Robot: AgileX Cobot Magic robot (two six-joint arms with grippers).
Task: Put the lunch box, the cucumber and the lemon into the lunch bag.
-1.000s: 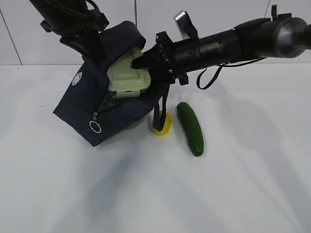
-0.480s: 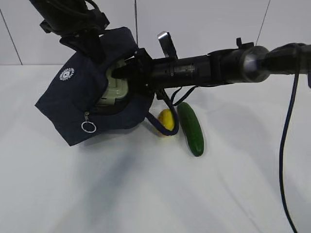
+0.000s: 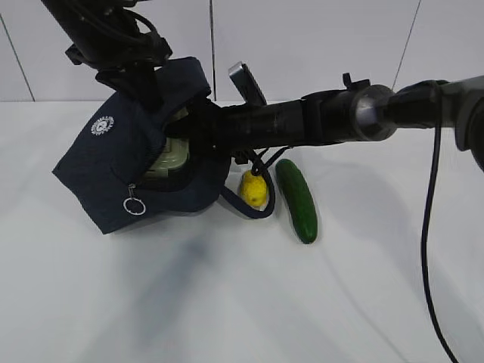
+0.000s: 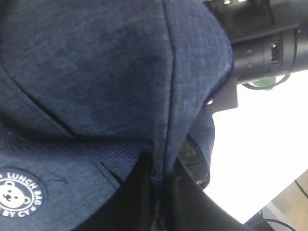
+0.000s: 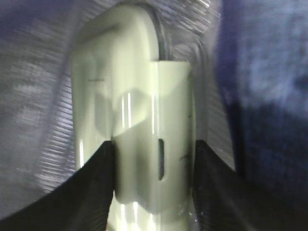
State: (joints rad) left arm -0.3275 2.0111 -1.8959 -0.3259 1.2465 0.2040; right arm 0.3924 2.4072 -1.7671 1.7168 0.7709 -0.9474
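Note:
The navy lunch bag (image 3: pixel 125 162) hangs tilted at the left, mouth facing right. My left gripper (image 4: pixel 161 180) is shut on a fold of the bag's fabric (image 4: pixel 120 72) and holds it up. My right gripper (image 5: pixel 153 159) is shut on the pale green lunch box (image 5: pixel 130 110) and reaches deep into the bag's mouth; only a sliver of the lunch box (image 3: pixel 168 155) shows in the exterior view. The yellow lemon (image 3: pixel 255 188) lies on the table beside a bag handle loop. The dark green cucumber (image 3: pixel 296 200) lies right of it.
The white table (image 3: pixel 242 302) runs to a pale wall at the back. The right arm (image 3: pixel 333 117) spans from the right edge to the bag, above the lemon and cucumber. A dark cable (image 3: pixel 428 227) hangs down at the right.
My right gripper has pushed the lunch box leftward, from half out of the bag's mouth to almost wholly inside. The bag has swung left and tipped. Lemon and cucumber have not moved.

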